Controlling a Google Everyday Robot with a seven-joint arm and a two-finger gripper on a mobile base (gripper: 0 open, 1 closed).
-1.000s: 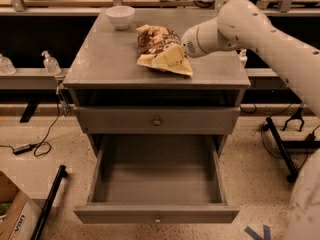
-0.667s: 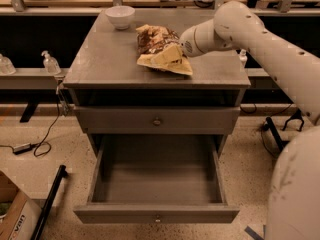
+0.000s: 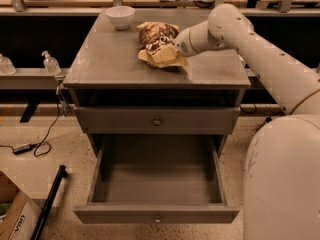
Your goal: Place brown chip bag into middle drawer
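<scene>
Step in hand, as we judge it: the pick-up. The brown chip bag (image 3: 157,43) lies on top of the bench (image 3: 107,61), near the middle of the top. It is crumpled, with its tan end band turned toward the front edge, and it rests on the surface, not lifted. A white bowl (image 3: 120,17) stands at the rear left, well apart from the bag.

The hand (image 3: 176,50) is at the bag's right side, up against the tan end. The wrist and the bag hide its working end, so we cannot tell whether it is released or clenched on the bag. We log it as undetermined. The arm (image 3: 260,51) reaches in from the right, above the bench's right edge.

The middle drawer (image 3: 156,181) is pulled well out below, and we see nothing inside it. The upper drawer front (image 3: 125,120) above it is closed.

Next move, in our judgement: secure a firm hold on the foil, lift the bag off the top, carry it forward past the bench's front edge, then lower it over the open drawer and let go. The path must pass the edge and the closed front before descending. Risk: crumpled foil held by one end may slip.
</scene>
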